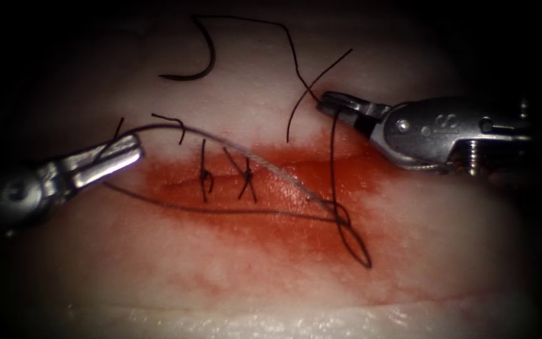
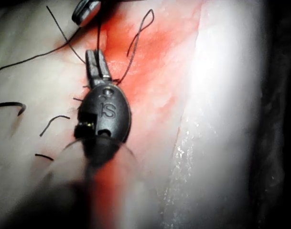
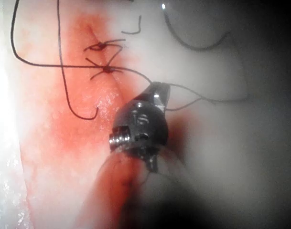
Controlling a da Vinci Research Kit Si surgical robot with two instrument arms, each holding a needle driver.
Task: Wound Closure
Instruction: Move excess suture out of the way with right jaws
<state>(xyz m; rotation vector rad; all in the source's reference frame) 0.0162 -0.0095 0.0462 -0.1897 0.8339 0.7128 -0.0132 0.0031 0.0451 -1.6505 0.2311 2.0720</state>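
Note:
The curved needle (image 1: 212, 53) lies free on the tissue (image 1: 271, 282) beyond the cut, left of centre, not in the tissue; it also shows as a dark arc (image 3: 193, 46). Its thread (image 1: 291, 44) runs right and down to my right tool (image 1: 332, 104), whose jaws are shut on it. From there a strand (image 1: 332, 163) drops across the cut (image 1: 296, 188) into a loop (image 1: 356, 248). My left tool (image 1: 120, 152) lies left of the cut, shut on the thread that arcs over to the cut's right part. In the left wrist view its jaws (image 2: 97, 59) are pressed together.
Two tied stitches (image 1: 205, 180) (image 1: 246, 179) with short cut ends cross the cut's left half. Red fluid (image 1: 265, 213) stains the tissue around the cut. A loose thread end (image 1: 170, 122) curls near the left tool. The tissue's pale front edge (image 1: 283, 320) runs along the bottom.

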